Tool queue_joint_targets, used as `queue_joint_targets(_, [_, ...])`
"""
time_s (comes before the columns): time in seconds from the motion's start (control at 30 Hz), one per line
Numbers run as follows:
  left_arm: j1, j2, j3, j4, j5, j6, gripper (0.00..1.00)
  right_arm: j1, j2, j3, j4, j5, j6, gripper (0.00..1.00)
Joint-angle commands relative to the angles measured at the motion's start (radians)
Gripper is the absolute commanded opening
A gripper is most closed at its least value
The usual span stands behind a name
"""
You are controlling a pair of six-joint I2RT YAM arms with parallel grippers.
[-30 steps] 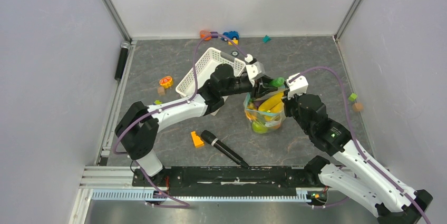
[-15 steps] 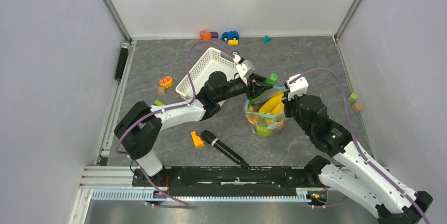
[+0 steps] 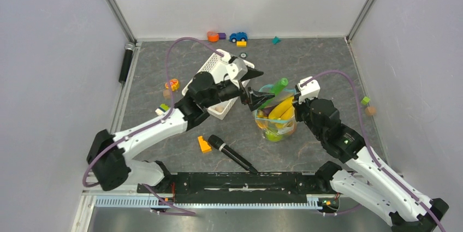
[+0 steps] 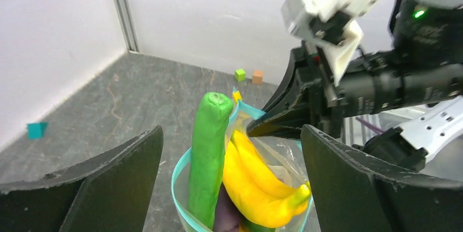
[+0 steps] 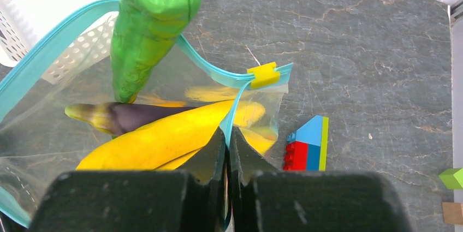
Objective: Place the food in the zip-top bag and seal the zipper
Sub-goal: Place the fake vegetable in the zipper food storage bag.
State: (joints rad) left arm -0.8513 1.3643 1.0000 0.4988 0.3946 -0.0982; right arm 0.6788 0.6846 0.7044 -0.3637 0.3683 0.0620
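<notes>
The clear zip-top bag (image 3: 274, 118) stands upright mid-table with its mouth open, its light-blue zipper (image 5: 65, 24) curving round the rim. Inside it, the food: a green cucumber (image 4: 209, 150) pokes up out of the mouth beside yellow bananas (image 4: 262, 183) and a purple eggplant (image 5: 125, 116). My left gripper (image 3: 256, 87) hovers just left of the bag's mouth, open wide, holding nothing. My right gripper (image 5: 228, 134) is shut on the zipper rim at the bag's right side, just below the yellow slider (image 5: 263, 75).
A white slotted basket (image 3: 215, 76) lies under my left arm. A black microphone (image 3: 232, 154) and an orange block (image 3: 204, 144) lie in front. A red-blue block (image 5: 307, 143) sits right of the bag. Toys (image 3: 238, 36) line the back wall.
My left gripper let go of the cucumber, opened wide and drew back to the left. The cucumber now stands in the bag. The right gripper kept its hold.
</notes>
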Motion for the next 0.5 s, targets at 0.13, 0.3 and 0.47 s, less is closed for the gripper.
queue_joint_targets(0.13, [0.001, -0.053, 0.069, -0.34, -0.318, -0.027, 1.0, 0.0, -0.022, 0.012, 0.054, 0.025, -0.01, 0.09])
queue_joint_targets(0.3, [0.008, 0.094, 0.252, -0.683, -0.318, -0.039, 1.0, 0.001, -0.021, 0.02, 0.054, 0.026, -0.01, 0.1])
queue_joint_targets(0.47, [0.016, 0.123, 0.218, -0.675, -0.281, -0.054, 0.88, 0.0, -0.014, 0.021, 0.055, 0.024, -0.006, 0.1])
